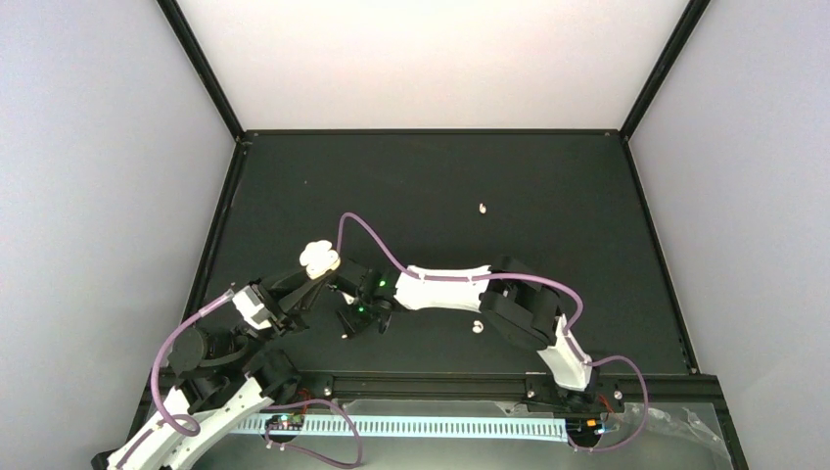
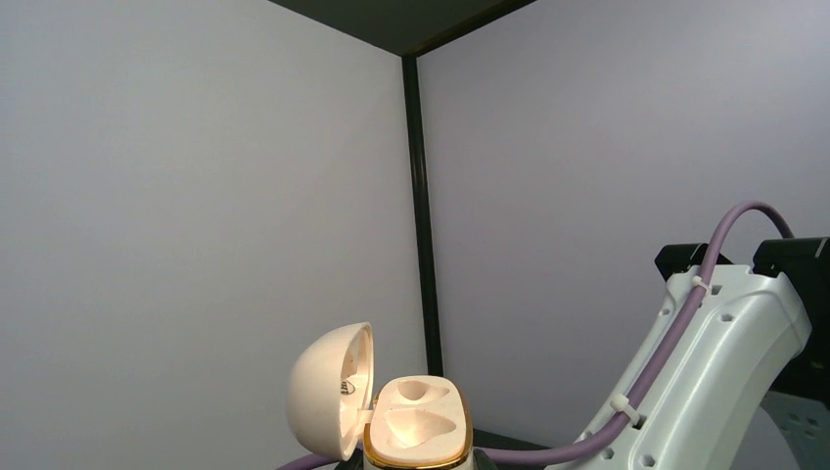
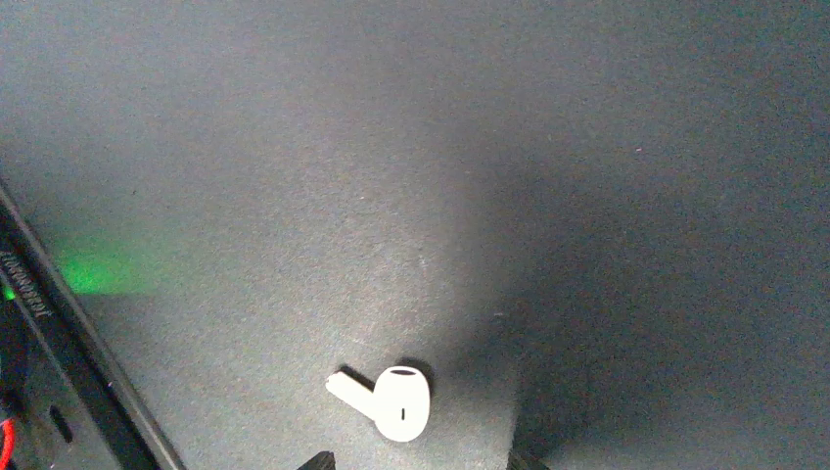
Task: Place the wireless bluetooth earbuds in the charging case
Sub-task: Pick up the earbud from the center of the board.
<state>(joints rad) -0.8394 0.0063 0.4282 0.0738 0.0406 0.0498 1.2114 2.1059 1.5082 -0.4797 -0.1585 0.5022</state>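
- My L pincer [image 1: 309, 270], left of centre in the top view, is clamped tight on the charging case [image 1: 319, 258].
- L wrist view: charging case [image 2: 419, 431] at bottom centre, lid [image 2: 328, 399] open and hinged off to the left, gold rim round the base. Both wells look empty.
- Same view, right side: white link of my R arm [image 2: 729, 362] w/ a purple cable [image 2: 675, 333] zip-tied along it, grey walls behind.
- My R pincer [image 1: 349, 323] sits just below and right of the case in the top view, down near the table [image 1: 587, 176].
- R wrist view: only the tips of the R pincer [image 3: 416, 464] show, at the bottom edge. Jaws apart w/ a clear gap, gripping nothing.
- Stemmed bud [image 3: 387, 399] lies flat on the table at bottom centre, just above that gap and nearer the left tip. Stem points to the upper left. Touches neither tip as far as I can see.
- Top view, 2 more buds on the table: far bud [image 1: 484, 208] right of centre in the upper half, well apart from both arms. Near bud [image 1: 478, 327] is lower, just beside my R arm's elbow.
- Green glow [image 3: 93, 269] on the table at mid-left of the R wrist view, black rail [image 3: 69, 343] running along the lower left.
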